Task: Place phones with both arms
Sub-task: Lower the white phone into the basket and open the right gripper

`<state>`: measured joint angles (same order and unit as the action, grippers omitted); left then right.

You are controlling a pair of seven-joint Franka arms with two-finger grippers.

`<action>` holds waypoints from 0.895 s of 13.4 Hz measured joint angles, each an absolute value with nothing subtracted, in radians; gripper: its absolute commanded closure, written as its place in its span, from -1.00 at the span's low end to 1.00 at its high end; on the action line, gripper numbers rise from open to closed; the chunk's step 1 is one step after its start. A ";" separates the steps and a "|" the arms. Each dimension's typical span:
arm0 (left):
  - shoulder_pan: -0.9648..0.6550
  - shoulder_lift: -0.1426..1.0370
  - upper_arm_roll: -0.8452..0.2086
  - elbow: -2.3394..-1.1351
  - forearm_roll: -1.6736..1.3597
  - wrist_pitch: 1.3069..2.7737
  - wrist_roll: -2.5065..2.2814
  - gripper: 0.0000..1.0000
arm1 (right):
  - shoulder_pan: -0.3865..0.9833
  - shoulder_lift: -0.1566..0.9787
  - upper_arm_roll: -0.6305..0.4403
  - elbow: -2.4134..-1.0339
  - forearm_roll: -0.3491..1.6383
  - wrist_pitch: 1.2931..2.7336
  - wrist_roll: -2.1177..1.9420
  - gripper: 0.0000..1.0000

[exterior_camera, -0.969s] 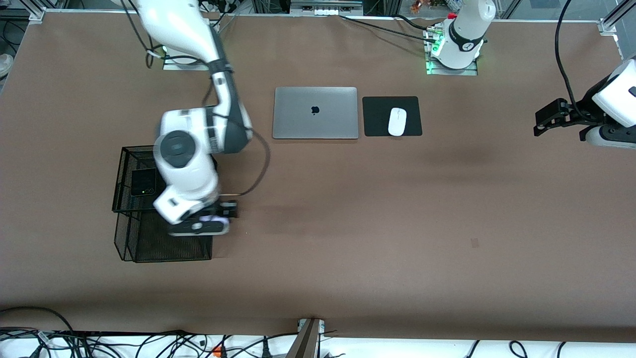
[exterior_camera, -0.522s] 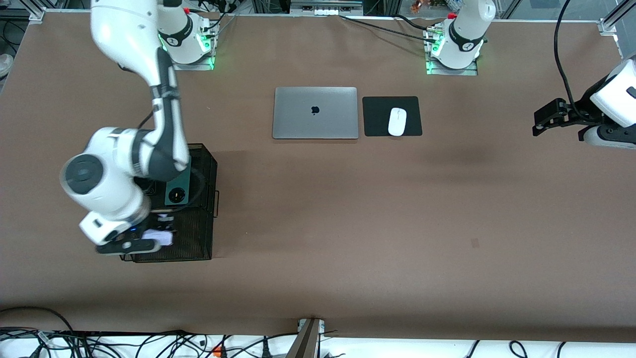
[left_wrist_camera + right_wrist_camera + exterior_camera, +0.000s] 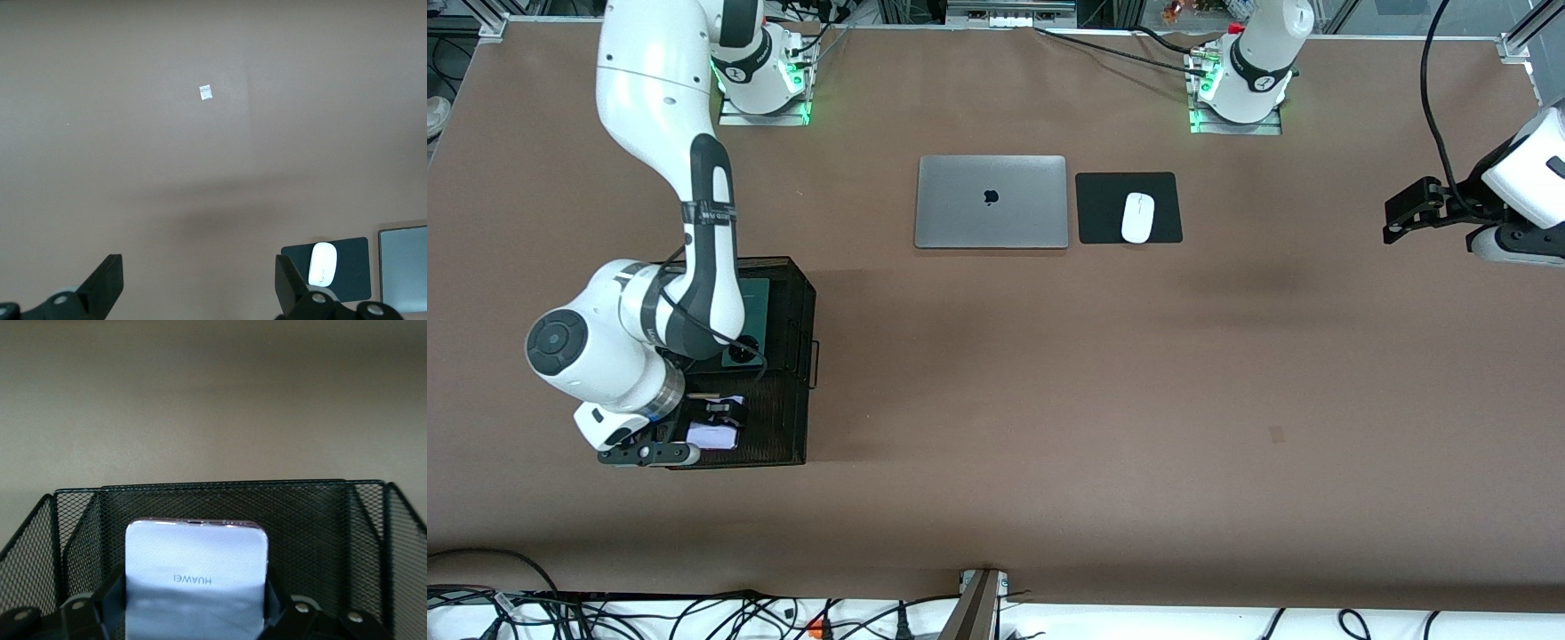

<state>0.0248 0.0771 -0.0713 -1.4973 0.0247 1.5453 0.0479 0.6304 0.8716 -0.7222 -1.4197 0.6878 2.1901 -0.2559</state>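
silver laptop (image 3: 991, 202), white mouse (image 3: 1137, 217), mousepad (image 3: 1103, 209)

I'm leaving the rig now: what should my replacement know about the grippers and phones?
Right gripper: shut on the lilac-white Huawei phone, over the black mesh basket.
Left gripper: open, waiting in the air at its arm's end of the table.
Dark green phone: lies in the basket, partly hidden by the right arm.
Black phone: not visible.
Left to do: release the lilac-white phone into the basket.
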 measured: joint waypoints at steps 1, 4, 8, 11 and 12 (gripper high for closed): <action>0.025 0.077 -0.072 -1.497 0.025 1.545 0.048 -1.00 | 0.629 0.876 -0.719 -1.420 0.692 2.188 -0.256 1.00; 0.025 0.077 -0.073 -1.498 0.025 1.545 0.048 -1.00 | 0.618 0.877 -0.708 -1.420 0.693 2.171 -0.260 -0.14; 0.025 0.078 -0.074 -1.500 0.025 1.545 0.048 -1.00 | 0.613 0.877 -0.699 -1.424 0.695 2.169 -0.264 -1.00; 0.025 0.078 -0.076 -1.500 0.025 1.545 0.048 -1.00 | 0.612 0.877 -0.699 -1.423 0.696 2.169 -0.264 -1.00; 0.025 0.078 -0.076 -1.500 0.025 1.545 0.048 -1.00 | 0.611 0.877 -0.699 -1.421 0.696 2.169 -0.264 -0.99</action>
<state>0.0247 0.0776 -0.0760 -1.5004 0.0248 1.5453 0.0478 0.6109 0.8766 -0.6989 -1.4210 0.6961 2.1694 -0.2645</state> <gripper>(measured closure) 0.000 0.000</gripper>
